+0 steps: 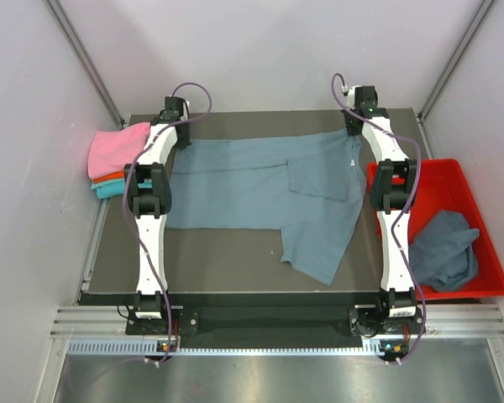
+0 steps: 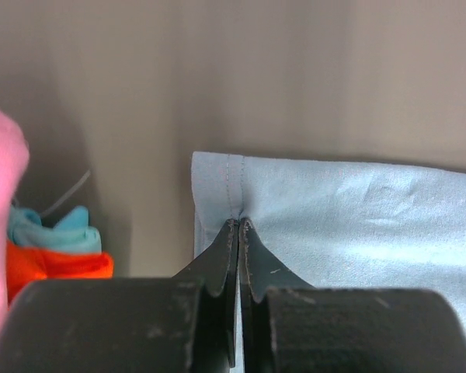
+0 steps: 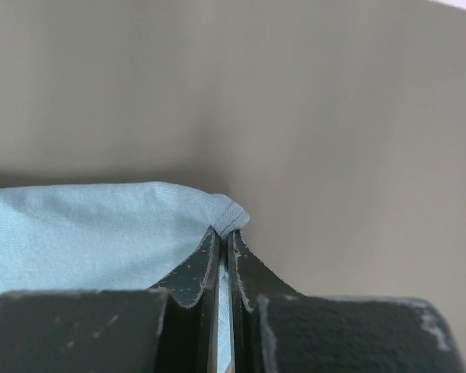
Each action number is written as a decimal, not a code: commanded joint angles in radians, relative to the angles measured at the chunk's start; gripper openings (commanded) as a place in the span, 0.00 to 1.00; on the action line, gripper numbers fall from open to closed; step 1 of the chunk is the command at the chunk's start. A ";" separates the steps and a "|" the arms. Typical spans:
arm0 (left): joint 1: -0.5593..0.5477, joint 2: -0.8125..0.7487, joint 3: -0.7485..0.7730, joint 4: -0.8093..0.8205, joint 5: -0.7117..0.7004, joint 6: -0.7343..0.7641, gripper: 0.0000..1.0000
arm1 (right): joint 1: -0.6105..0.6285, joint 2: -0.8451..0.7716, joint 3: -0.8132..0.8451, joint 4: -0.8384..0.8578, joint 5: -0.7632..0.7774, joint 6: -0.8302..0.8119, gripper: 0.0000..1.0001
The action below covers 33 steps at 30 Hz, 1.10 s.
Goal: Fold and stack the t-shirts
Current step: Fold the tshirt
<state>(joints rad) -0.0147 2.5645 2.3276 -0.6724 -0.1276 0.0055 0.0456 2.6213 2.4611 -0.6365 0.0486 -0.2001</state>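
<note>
A slate blue-grey t-shirt (image 1: 252,189) lies spread across the dark table, with one part trailing toward the front edge. My left gripper (image 1: 178,134) is shut on its far left corner, and the hem (image 2: 233,183) shows just beyond the tips (image 2: 239,224). My right gripper (image 1: 354,128) is shut on its far right corner, where the cloth (image 3: 229,211) bunches over the tips (image 3: 224,233). Folded pink (image 1: 116,148), orange (image 1: 109,178) and teal (image 1: 111,190) t-shirts are stacked at the far left. They also show in the left wrist view (image 2: 58,260).
A shallow red tray (image 1: 487,243) stands off the table's right side with a crumpled blue-grey shirt (image 1: 445,248) in it. The enclosure's back wall is close behind both grippers. The table's front edge (image 1: 235,294) runs just ahead of the arm bases.
</note>
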 commanded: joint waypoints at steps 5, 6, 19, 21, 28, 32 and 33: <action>0.007 0.086 0.067 0.092 -0.003 -0.001 0.00 | -0.006 -0.012 0.085 0.118 0.059 -0.016 0.00; 0.007 0.089 0.073 0.097 -0.006 0.002 0.00 | -0.007 -0.009 0.091 0.127 0.062 -0.015 0.00; 0.007 0.097 0.093 0.126 -0.084 -0.002 0.00 | -0.001 0.040 0.137 0.245 0.076 -0.019 0.00; 0.009 0.085 0.107 0.122 -0.107 -0.002 0.13 | 0.000 0.033 0.141 0.245 0.105 -0.025 0.14; 0.007 -0.165 0.119 0.071 -0.095 -0.035 0.43 | -0.019 -0.200 0.112 0.202 0.185 -0.065 0.67; 0.007 -0.387 -0.061 0.123 -0.046 -0.026 0.53 | -0.021 -0.487 -0.218 0.268 0.066 -0.130 0.99; 0.007 -0.427 -0.151 0.135 -0.017 -0.013 0.56 | -0.012 -0.550 -0.300 0.277 0.021 -0.154 1.00</action>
<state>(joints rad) -0.0135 2.3924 2.2620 -0.6025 -0.1875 -0.0116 0.0349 2.3768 2.2898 -0.4347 0.1547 -0.2867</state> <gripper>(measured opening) 0.546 0.971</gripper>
